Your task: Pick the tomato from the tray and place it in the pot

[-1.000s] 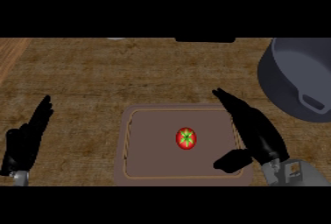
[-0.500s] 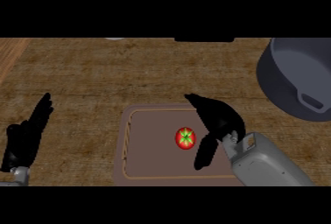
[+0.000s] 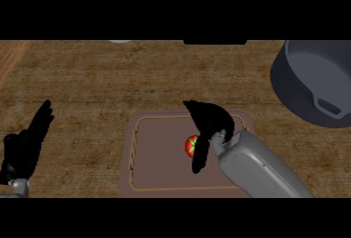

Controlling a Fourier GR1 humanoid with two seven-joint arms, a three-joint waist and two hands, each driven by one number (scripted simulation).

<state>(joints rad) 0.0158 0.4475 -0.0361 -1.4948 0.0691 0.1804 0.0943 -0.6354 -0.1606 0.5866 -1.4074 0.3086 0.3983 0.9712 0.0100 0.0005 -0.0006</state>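
Note:
The red tomato (image 3: 190,146) with a green top lies right of centre on the brown tray (image 3: 154,160); only its left part shows. My right hand (image 3: 209,122) hangs over it, fingers arched above it and thumb pointing down across its right side, not closed round it. The grey forearm runs in from the lower right over the tray's right edge. The dark grey pot (image 3: 316,69) stands at the far right with a handle on its near rim. My left hand (image 3: 27,145) rests open at the left edge, fingers up.
The counter top is brown and wood-grained. A white object (image 3: 120,41) and a dark object (image 3: 214,42) peek in at the far edge. A lighter wooden strip (image 3: 9,58) runs along the upper left corner.
My right hand has swung left from beside the tray's right edge to over the tomato, now covering its right part. The left hand, tomato and pot have not moved.

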